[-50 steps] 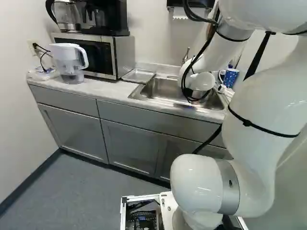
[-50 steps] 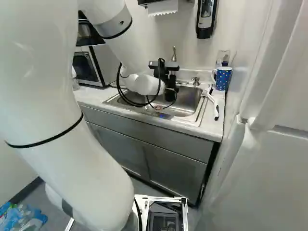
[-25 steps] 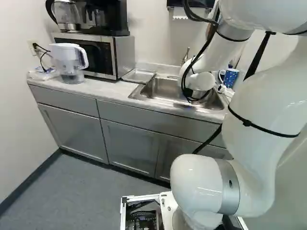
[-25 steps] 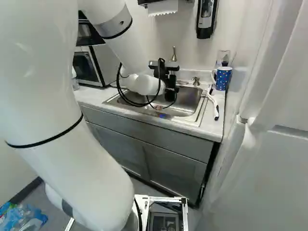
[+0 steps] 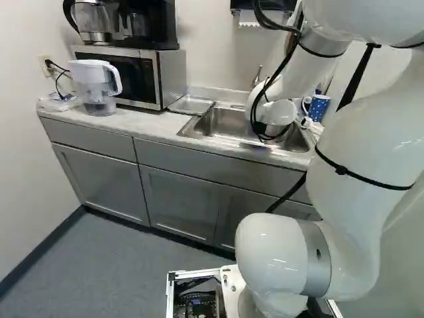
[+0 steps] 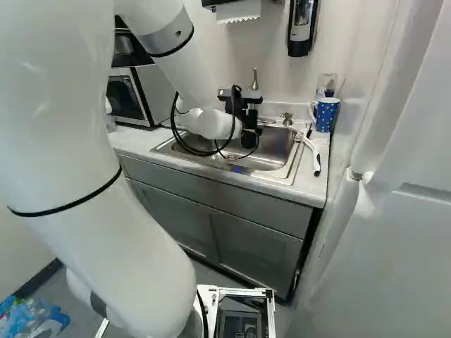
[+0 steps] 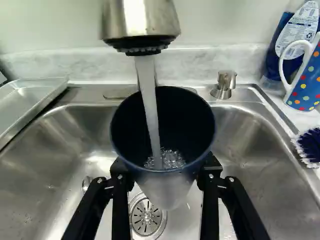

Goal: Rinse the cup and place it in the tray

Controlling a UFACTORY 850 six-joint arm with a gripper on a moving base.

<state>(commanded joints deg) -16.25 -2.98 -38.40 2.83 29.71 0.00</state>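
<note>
Rn dark cup [image 7: 175,127] btwn claw [image 6: 250,121] tips, gripped both sides, under running tap [image 7: 141,22], abv sink [image 7: 60,145]

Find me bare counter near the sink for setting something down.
Free: counter between pitcher and tray, in front of microwave. Crowded: counter's opposite end, with brush, mug, bottle; middle of the sink, where the gripper holds the cup under running water.

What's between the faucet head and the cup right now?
A stream of water, falling from the faucet head into the cup; the wrist view shows it.
</note>
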